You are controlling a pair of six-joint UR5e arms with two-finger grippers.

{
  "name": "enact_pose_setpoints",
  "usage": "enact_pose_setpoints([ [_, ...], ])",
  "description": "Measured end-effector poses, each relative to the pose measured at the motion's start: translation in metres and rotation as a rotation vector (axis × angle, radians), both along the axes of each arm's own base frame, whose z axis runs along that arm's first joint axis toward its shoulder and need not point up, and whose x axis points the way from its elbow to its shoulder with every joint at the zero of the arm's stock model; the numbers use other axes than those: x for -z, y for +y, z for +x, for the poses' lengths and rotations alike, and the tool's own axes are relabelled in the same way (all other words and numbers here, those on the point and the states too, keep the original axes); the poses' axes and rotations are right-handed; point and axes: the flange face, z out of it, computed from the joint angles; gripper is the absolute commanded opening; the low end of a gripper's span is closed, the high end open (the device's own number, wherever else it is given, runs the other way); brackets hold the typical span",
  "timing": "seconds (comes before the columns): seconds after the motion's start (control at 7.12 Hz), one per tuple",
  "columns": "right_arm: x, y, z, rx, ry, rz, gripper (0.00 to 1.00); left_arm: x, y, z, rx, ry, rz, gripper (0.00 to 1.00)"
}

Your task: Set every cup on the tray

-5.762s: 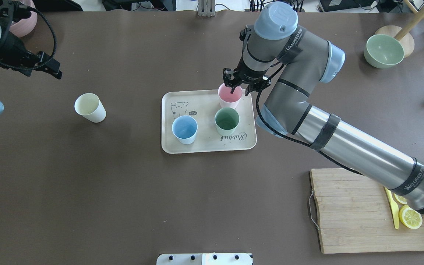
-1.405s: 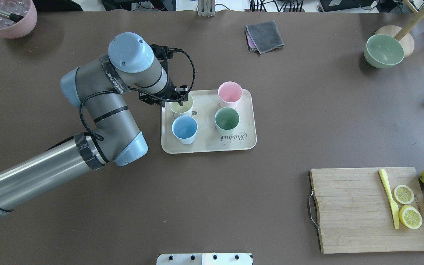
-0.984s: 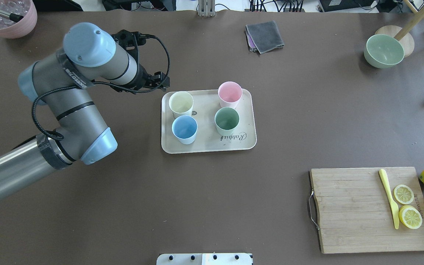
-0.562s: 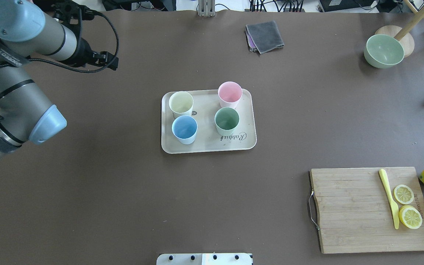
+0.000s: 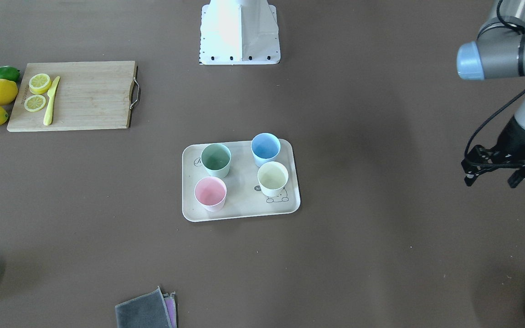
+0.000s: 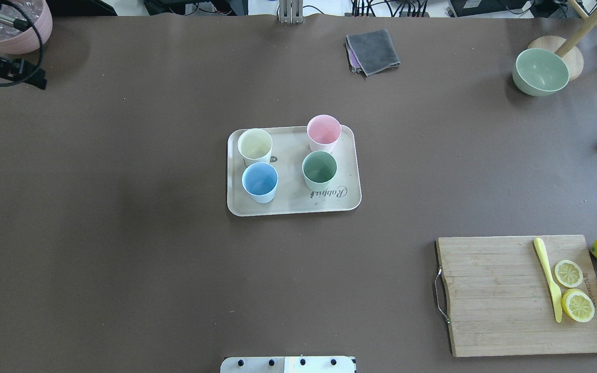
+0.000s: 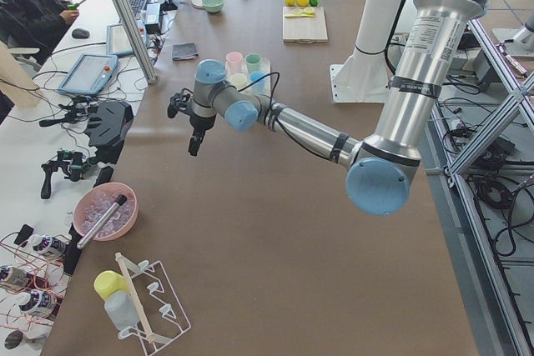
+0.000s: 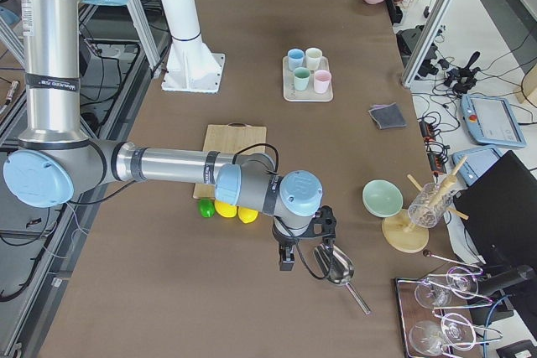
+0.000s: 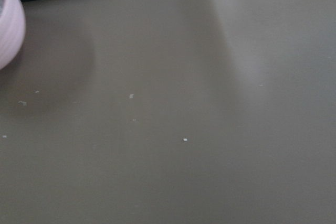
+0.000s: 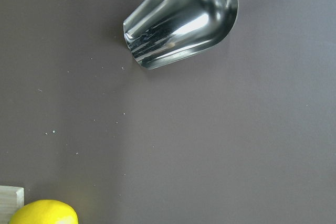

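Four cups stand upright on the cream tray [image 6: 293,207] at mid-table: the cream-white cup [image 6: 255,145] and pink cup [image 6: 323,131] on the side away from the robot, the light blue cup [image 6: 260,181] and sage green cup [image 6: 320,169] on the side nearer it. The left gripper [image 5: 490,181] hangs over bare table well off to the robot's left, near a pink pot [image 6: 18,31], fingers spread and empty. The right gripper [image 8: 295,249] hovers near a metal scoop [image 10: 181,19] and the lemons [image 8: 226,207]; its fingers are apart.
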Motion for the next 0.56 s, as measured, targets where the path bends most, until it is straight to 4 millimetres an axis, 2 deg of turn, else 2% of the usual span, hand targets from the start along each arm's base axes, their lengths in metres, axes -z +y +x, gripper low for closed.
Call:
enact_pose_setpoints([
  [0.14,0.007,-0.006,0.001,-0.001,0.015,0.012,1.0,-0.032,0.011,-0.054,-0.043,0.006,-0.008,0.98],
  [0.28,0.016,-0.015,0.001,-0.002,0.033,0.026,1.0,-0.058,0.022,-0.1,-0.07,-0.009,-0.009,0.98],
  [0.42,0.023,-0.023,0.0,-0.002,0.043,0.035,1.0,-0.078,0.033,-0.139,-0.088,-0.018,-0.024,0.98],
  [0.56,0.028,-0.029,-0.004,0.004,0.046,0.042,1.0,-0.098,0.049,-0.165,-0.099,-0.007,-0.06,0.98],
])
